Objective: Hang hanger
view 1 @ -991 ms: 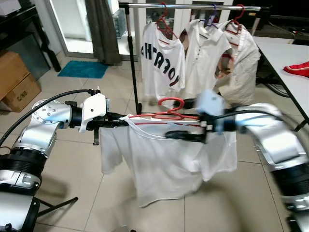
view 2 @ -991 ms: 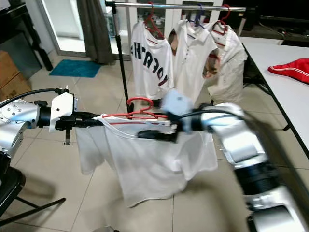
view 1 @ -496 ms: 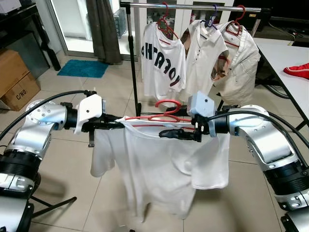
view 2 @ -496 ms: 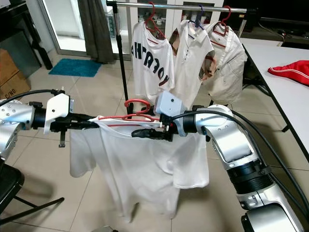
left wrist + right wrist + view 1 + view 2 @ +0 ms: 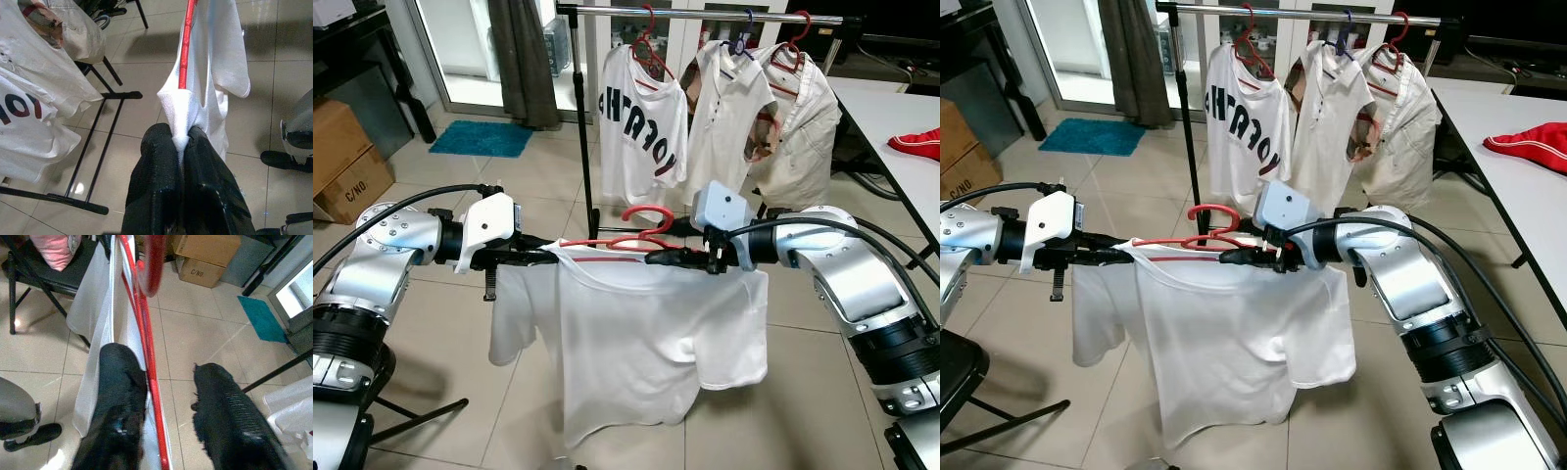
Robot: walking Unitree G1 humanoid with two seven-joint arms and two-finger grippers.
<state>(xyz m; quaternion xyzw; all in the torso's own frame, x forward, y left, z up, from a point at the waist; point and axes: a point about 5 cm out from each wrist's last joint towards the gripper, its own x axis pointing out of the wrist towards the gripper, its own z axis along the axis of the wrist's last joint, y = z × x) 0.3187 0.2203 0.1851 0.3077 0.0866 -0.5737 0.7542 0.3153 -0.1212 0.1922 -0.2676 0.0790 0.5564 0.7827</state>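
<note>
Black fingers of the left gripper point(image 5: 179, 147) pinch the left shoulder of a white T-shirt point(image 5: 636, 343) draped on a red hanger point(image 5: 641, 230). The right gripper point(image 5: 168, 382) has its fingers spread, one on each side of the hanger's bar at the right shoulder. Shirt and hanger hang between both arms, nearer than the clothes rack point(image 5: 705, 14), where three garments already hang.

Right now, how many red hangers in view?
3. One on the rail's left end, one on its right end, and one carrying the white shirt between the grippers. The middle rail hanger looks purple.
</note>
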